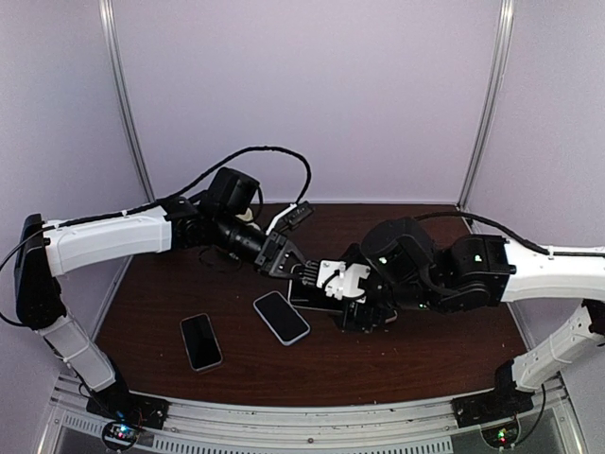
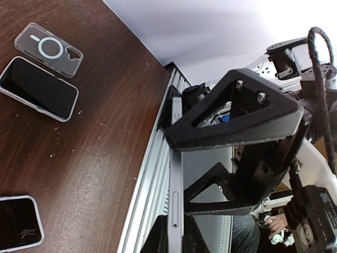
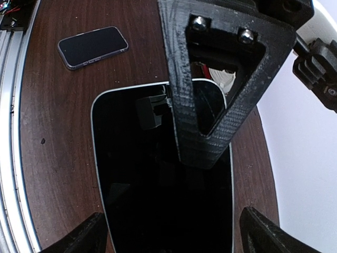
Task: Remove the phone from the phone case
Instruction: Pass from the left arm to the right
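The cased phone [image 3: 158, 195] has a black screen and a thin pale rim. It is held high over the brown table [image 1: 416, 350] at its middle [image 1: 308, 299]. My left gripper [image 2: 176, 240] is shut on one end of it, and in the left wrist view the phone shows edge-on [image 2: 176, 174]. My right gripper [image 3: 176, 234] is open, with one fingertip [image 3: 92, 234] on each long side of the phone. In the top view both grippers, left [image 1: 284, 257] and right [image 1: 331, 284], meet over the phone.
Two other phones lie on the table, one at front left [image 1: 201, 340] and one beside it [image 1: 281, 317]. A clear empty case with a white ring [image 2: 48, 50] lies beyond them. The metal rail [image 1: 284, 421] runs along the near edge.
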`<state>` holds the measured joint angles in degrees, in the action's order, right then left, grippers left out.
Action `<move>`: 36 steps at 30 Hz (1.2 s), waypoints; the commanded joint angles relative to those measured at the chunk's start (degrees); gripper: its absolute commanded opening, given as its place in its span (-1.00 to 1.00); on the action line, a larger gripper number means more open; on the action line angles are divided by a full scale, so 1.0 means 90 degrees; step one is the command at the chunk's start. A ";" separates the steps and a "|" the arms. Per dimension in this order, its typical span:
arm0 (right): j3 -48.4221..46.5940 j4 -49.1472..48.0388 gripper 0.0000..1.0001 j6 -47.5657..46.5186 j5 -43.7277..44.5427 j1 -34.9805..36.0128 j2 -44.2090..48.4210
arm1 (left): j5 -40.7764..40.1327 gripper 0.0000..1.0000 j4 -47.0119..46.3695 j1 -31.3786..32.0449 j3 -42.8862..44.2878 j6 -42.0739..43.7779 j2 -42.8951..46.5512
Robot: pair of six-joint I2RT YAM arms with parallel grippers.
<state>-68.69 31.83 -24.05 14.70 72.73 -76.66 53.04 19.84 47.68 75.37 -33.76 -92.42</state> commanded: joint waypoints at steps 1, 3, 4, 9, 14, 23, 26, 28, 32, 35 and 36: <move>-0.0252 0.0028 0.73 0.0049 -0.0324 -0.0114 -0.0131 | 0.0264 -1.00 -0.0113 0.0029 0.0180 0.0205 0.0288; -0.0256 0.0033 0.65 0.0064 -0.0398 -0.0136 -0.0152 | 0.0241 -1.00 -0.0014 0.0034 0.0206 0.0302 0.0284; -0.0259 0.0039 0.61 0.0074 -0.0402 -0.0141 -0.0167 | 0.0245 -1.00 0.0017 0.0033 0.0209 0.0339 0.0280; -0.0259 0.0060 0.27 0.0158 -0.0526 -0.0196 -0.0220 | 0.0266 -1.00 0.0058 0.0033 0.0219 0.0424 0.0270; -0.0193 -0.0052 0.07 0.0322 -0.0567 -0.0220 -0.0215 | 0.0216 -1.00 0.0176 0.0034 0.0246 0.0513 0.0259; 0.0501 -0.0684 -0.27 0.2126 -0.0553 -0.0220 0.0364 | -0.0564 0.04 0.0971 -0.0399 0.0202 0.1133 0.0383; 0.0969 -0.1142 -0.30 0.2835 -0.0415 -0.0241 0.0601 | -0.1197 0.44 0.1460 -0.0793 0.0150 0.1608 0.0570; 0.1150 -0.1314 -0.30 0.3406 -0.0387 -0.0337 0.0627 | -0.1803 0.61 0.1735 -0.1069 0.0074 0.1782 0.0729; 0.1209 -0.1561 -0.29 0.4415 -0.0402 -0.0777 0.0285 | -0.3441 0.87 0.2157 -0.1359 -0.0072 0.1866 0.1051; 0.0786 -0.1378 -0.29 0.4971 -0.0521 -0.1236 -0.0474 | -0.5013 0.95 0.2639 -0.1367 -0.0145 0.1895 0.1217; 0.0531 -0.1185 -0.28 0.5118 -0.0541 -0.1388 -0.0782 | -0.5363 0.95 0.2798 -0.1376 -0.0172 0.1873 0.1243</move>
<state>-58.35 22.92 11.73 9.08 64.31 -76.62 24.10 38.65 35.18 75.09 -18.70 -83.15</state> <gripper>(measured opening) 0.739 0.973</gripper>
